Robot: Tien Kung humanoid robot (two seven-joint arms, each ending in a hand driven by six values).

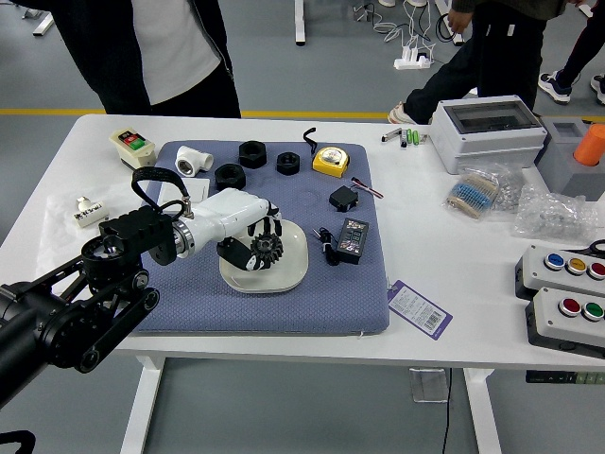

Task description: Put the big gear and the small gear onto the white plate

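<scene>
My left hand point(251, 240) reaches in from the left and is shut on a dark toothed gear point(267, 248). It holds the gear over the middle of the white plate point(291, 272), hiding the plate's upper left part. Whether the gear touches the plate cannot be told from this angle, nor whether it is the big or the small one. No second gear can be made out. My right arm is out of view.
The blue mat point(331, 312) also carries black rings point(252, 154), a white pipe fitting point(194, 161), a yellow tape measure point(331, 162) and a black adapter point(353, 240). A person point(175, 57) stands behind the table, hands not visible. Button boxes point(567, 312) stand at the right.
</scene>
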